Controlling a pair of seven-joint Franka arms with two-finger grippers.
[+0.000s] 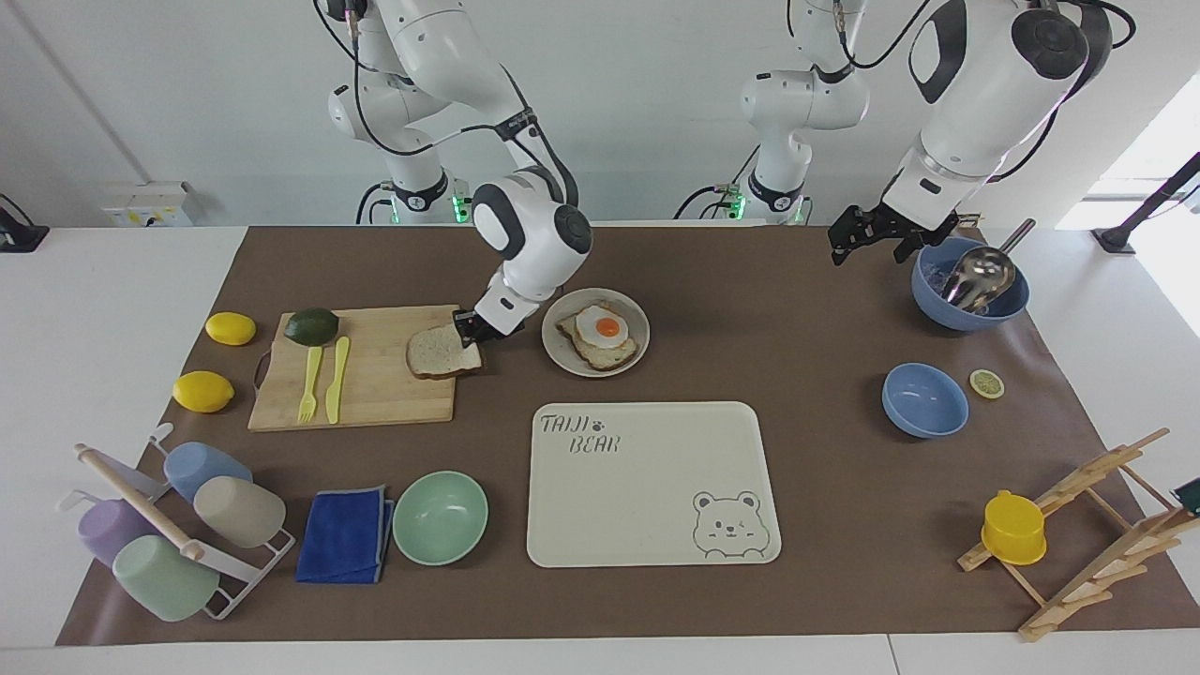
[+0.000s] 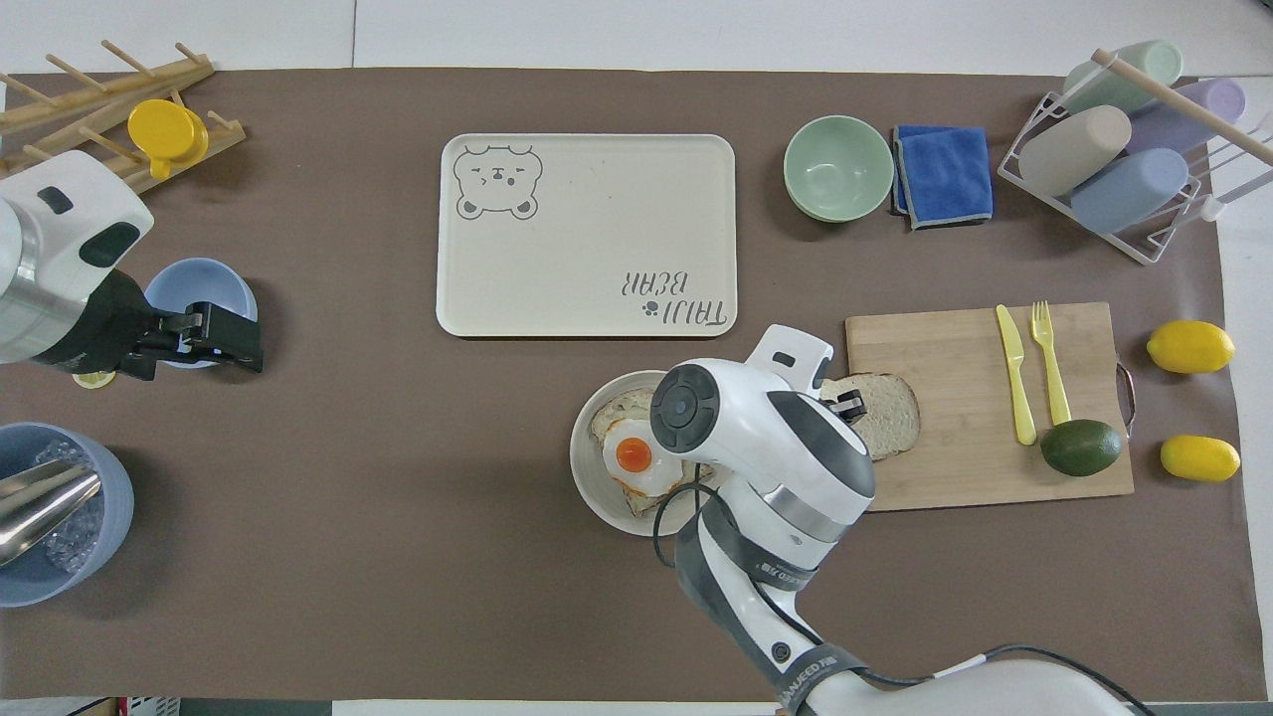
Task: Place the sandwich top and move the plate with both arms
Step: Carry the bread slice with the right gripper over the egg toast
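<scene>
From my remote station, I saw the right gripper [image 1: 472,330] clamped on one edge of the sandwich top [image 1: 441,353], its jaws closed on the crust at the middle of the cutting board's side closest to the plate [image 1: 641,352]. The slice sat tilted, its gripped edge raised off the wood and overhanging the board's rim toward the plate. The plate lay just beside the board, toward the left arm's end of the table, carrying the egg toast [image 1: 600,336]. The bear-print tray [image 1: 647,506] lay farther from the robots than the plate. On the board, well apart from the slice, rested a yellow knife [image 1: 337,379], a yellow fork [image 1: 309,384] and an avocado [image 1: 311,325]. The left gripper [image 1: 867,236] waited in the air, beside the big blue bowl [image 1: 966,314] holding a metal scoop, far from the board; its jaws stood open.
</scene>
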